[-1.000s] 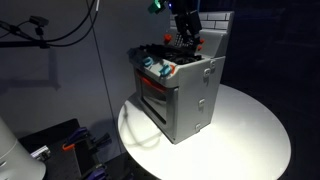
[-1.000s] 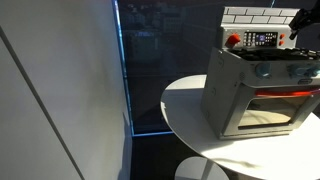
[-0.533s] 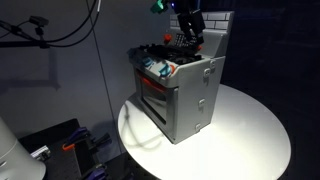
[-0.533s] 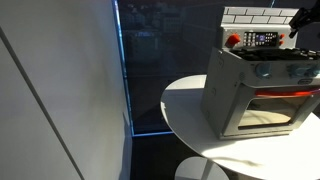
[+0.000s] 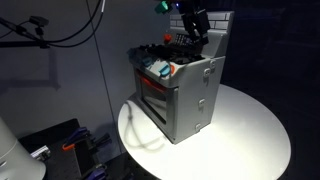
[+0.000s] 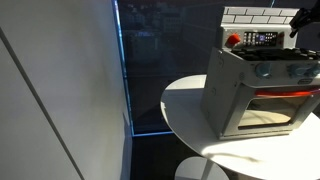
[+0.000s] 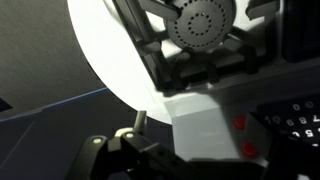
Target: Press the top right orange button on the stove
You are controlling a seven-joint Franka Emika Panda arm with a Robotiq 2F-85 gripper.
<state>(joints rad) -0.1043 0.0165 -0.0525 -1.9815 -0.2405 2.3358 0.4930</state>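
The grey toy stove [image 5: 186, 92] stands on a round white table [image 5: 250, 135] and shows in both exterior views [image 6: 262, 92]. Its white brick back wall [image 6: 258, 16] tops a dark button panel [image 6: 263, 39] with an orange-red button [image 6: 233, 40] at one end. My gripper [image 5: 197, 27] hangs over the stove's back, near the wall, and is open and empty. In the wrist view two orange buttons [image 7: 238, 123] [image 7: 248, 150] sit beside the dark panel [image 7: 296, 122], past a black burner [image 7: 204, 24]. The gripper [image 7: 150, 160] is a dark mass at the bottom.
Teal and orange knobs [image 5: 158, 68] line the stove front above the windowed oven door [image 6: 275, 107]. A dark curtain and cables [image 5: 60, 30] stand behind. A white partition [image 6: 60, 90] and a window [image 6: 160, 60] are beside the table [image 6: 185, 105].
My gripper has shifted a little across the stove top towards the brick back wall. The stove has not moved.
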